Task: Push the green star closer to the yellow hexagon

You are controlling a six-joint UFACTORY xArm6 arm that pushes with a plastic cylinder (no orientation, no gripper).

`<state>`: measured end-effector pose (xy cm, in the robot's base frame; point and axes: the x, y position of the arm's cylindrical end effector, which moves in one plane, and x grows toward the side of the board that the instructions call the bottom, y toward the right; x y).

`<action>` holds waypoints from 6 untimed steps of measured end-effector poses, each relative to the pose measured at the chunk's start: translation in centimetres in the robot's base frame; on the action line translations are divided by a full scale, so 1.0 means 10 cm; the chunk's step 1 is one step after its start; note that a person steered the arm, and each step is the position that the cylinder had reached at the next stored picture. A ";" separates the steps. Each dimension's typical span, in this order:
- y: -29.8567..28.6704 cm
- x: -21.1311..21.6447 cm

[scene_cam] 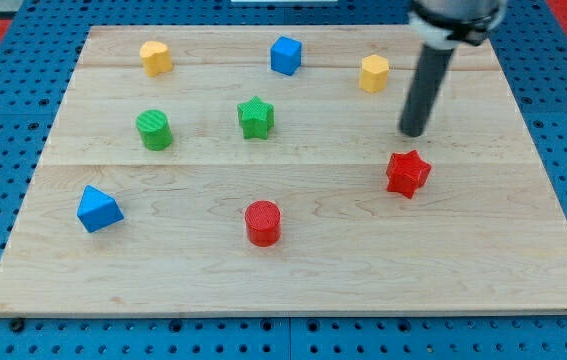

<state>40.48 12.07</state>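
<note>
The green star (256, 117) lies in the upper middle of the wooden board (293, 270). A yellow block that looks like the hexagon (374, 73) lies up and to the right of it, near the board's top edge. My tip (413, 133) rests on the board at the right, well to the right of the green star, below and right of that yellow block, and just above the red star (408, 173). The tip touches no block.
Another yellow block (156, 57) of unclear shape lies at the top left. A blue cube (286, 55) sits at the top middle. A green cylinder (154, 130) lies left of the star, a blue triangle (98, 209) at the lower left, and a red cylinder (262, 222) at the lower middle.
</note>
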 end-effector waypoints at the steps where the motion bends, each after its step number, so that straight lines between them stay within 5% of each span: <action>1: -0.64 0.16; 4: -1.90 0.25; 6: -1.74 -0.27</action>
<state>37.82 -5.36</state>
